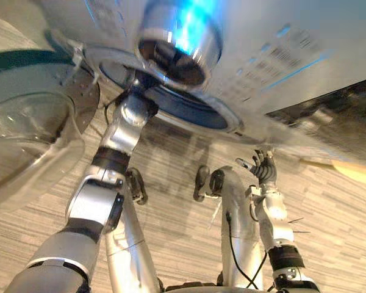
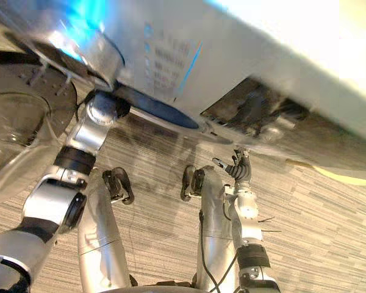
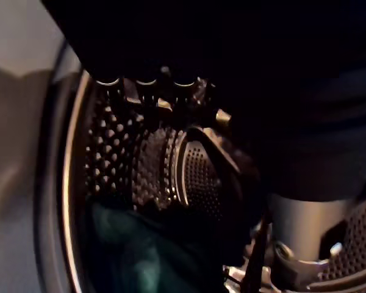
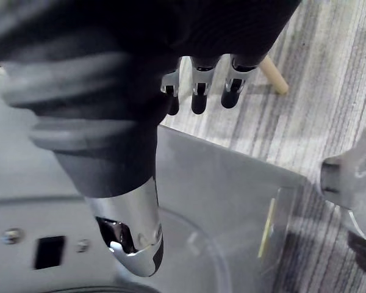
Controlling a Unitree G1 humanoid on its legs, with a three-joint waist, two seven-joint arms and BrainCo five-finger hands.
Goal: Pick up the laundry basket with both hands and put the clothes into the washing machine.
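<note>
Faces a silver-grey front-loading washing machine [image 1: 280, 55] from close above, its round glass door [image 1: 30, 128] swung open to the robot's left. Has the left arm run through the machine's round port, with the left hand [image 3: 165, 104] inside the perforated steel drum [image 3: 116, 146]. Cannot tell in the dim wrist view whether that hand's fingers are curled or straight, nor whether anything sits in them. Finds a dark teal cloth [image 3: 128, 256] lying low in the drum of the washing machine, beneath the left hand and next to 1 ribbed metal paddle [image 3: 195, 177]. Keeps the right hand [image 1: 263, 168] outside the washing machine, in front of its lower panel and above the grey striped carpet floor [image 1: 341, 220]. Shows that hand's fingers loosely extended, thumb apart, with nothing held.
</note>
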